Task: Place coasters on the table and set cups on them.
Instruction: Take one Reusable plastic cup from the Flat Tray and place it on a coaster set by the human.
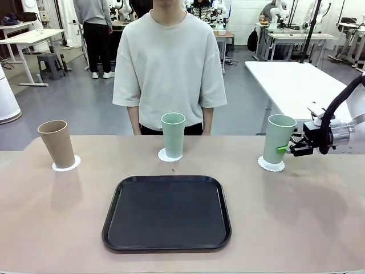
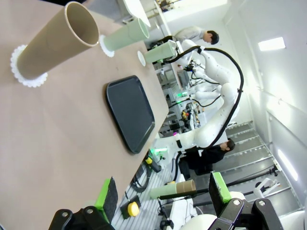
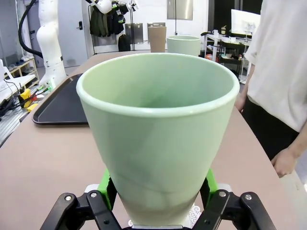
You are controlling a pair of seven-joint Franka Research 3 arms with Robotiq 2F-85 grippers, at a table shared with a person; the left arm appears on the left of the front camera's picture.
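So there's a black rounded-square plastic tray [image 1: 166,214] sitting flat in the middle, nothing on it. A person in a pale grey short-sleeved T-shirt [image 1: 169,65] stands at the far side, arms down. Behind them, a long white table [image 1: 299,85] off to the right, and a small grey stool [image 1: 50,64] back left on the grey floor.

2 mint-green cups [image 1: 173,135] [image 1: 279,138], 1 tan cup [image 1: 57,144]. White lacy coasters [image 1: 66,165]. Beige table [image 1: 57,228]. Black tray [image 1: 166,212]. Person's shirt [image 1: 169,68] pale grey.
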